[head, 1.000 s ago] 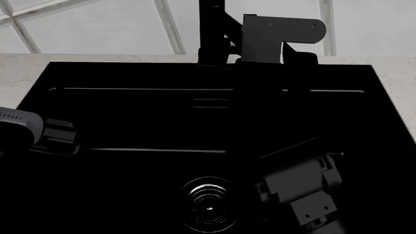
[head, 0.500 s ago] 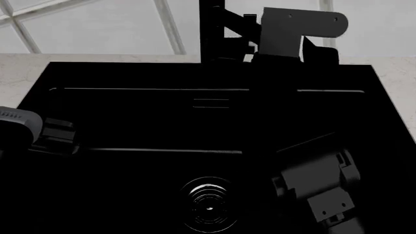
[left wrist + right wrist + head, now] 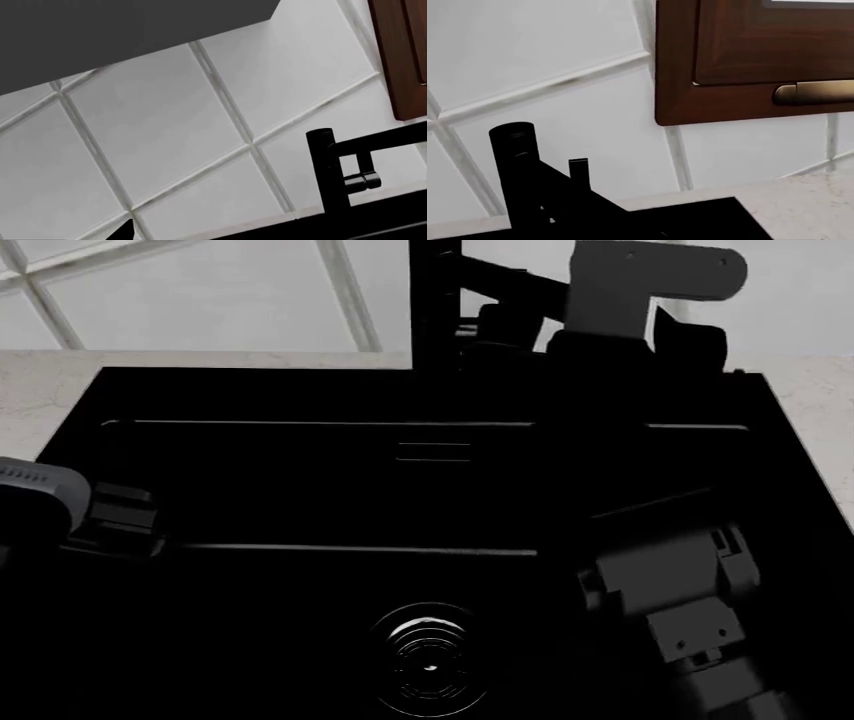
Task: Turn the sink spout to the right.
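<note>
The sink spout is a slim black post at the back rim of the sink, and its straight arm angles to the right. My right gripper sits at the arm's outer end, under its grey wrist block. In the right wrist view the spout slopes from the post into black at the jaws, so their grip does not show. My left gripper hangs low at the basin's left, away from the spout. Its wrist view shows the spout far off.
The stubby faucet lever sticks out beside the post, and shows in the right wrist view. The ringed drain lies at the basin's front. White marble counter rims the basin. A brown cabinet hangs on the tiled wall.
My right gripper and forearm have moved right and up in the head view, and the spout's arm has swung right with them. The left arm has not moved.
</note>
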